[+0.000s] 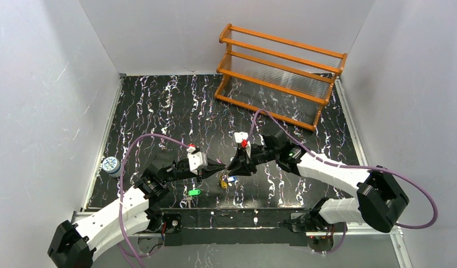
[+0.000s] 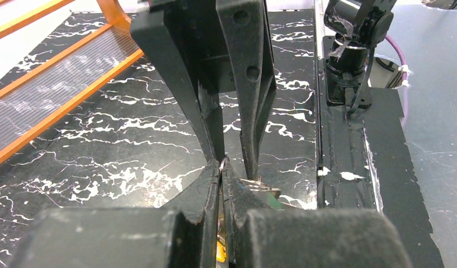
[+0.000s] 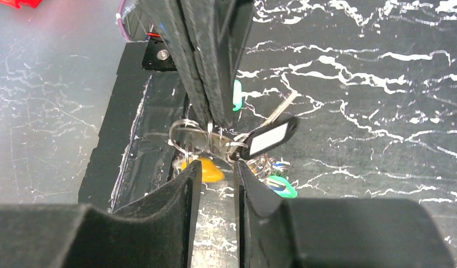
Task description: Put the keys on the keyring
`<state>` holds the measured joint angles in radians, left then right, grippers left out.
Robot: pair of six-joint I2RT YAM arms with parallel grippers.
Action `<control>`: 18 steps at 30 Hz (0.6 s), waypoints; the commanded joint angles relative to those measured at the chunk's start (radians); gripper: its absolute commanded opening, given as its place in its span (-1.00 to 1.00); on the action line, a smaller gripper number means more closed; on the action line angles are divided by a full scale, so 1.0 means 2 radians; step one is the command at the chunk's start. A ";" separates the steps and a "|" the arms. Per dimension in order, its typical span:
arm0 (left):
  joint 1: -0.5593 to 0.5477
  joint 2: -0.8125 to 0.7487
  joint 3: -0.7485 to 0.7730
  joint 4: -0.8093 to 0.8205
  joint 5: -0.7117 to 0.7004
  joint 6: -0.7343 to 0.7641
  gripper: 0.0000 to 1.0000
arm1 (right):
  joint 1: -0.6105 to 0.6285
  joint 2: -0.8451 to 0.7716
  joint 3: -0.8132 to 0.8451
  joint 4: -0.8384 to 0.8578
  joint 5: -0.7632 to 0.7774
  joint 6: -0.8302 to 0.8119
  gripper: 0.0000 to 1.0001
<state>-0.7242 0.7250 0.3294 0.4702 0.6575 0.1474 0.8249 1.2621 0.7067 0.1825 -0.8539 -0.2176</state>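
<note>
My left gripper (image 2: 222, 167) is shut on the thin silvery keyring (image 3: 176, 129) and holds it above the table near the front edge. Under the ring hang a yellow key (image 3: 206, 170), a dark tag with a white label (image 3: 268, 138), and blue and green keys (image 3: 282, 187). This bunch (image 1: 226, 182) hangs between both arms in the top view. My right gripper (image 3: 216, 167) faces the left one, its jaws a narrow gap apart right beside the ring, nothing visibly pinched. A loose green key (image 1: 193, 192) lies on the table to the left.
An orange wooden rack (image 1: 282, 72) stands at the back right. A small round blue-white can (image 1: 110, 165) sits by the left wall. The table's black front rail (image 1: 232, 215) and the arm bases lie in front of the bunch.
</note>
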 commanded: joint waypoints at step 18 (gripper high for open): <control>-0.002 -0.017 0.123 -0.213 -0.105 0.100 -1.00 | -0.001 -0.114 -0.054 0.029 0.160 0.040 0.43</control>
<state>-0.7242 0.6708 0.5167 0.1280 0.4644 0.2623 0.8249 1.0698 0.6277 0.1818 -0.6109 -0.1669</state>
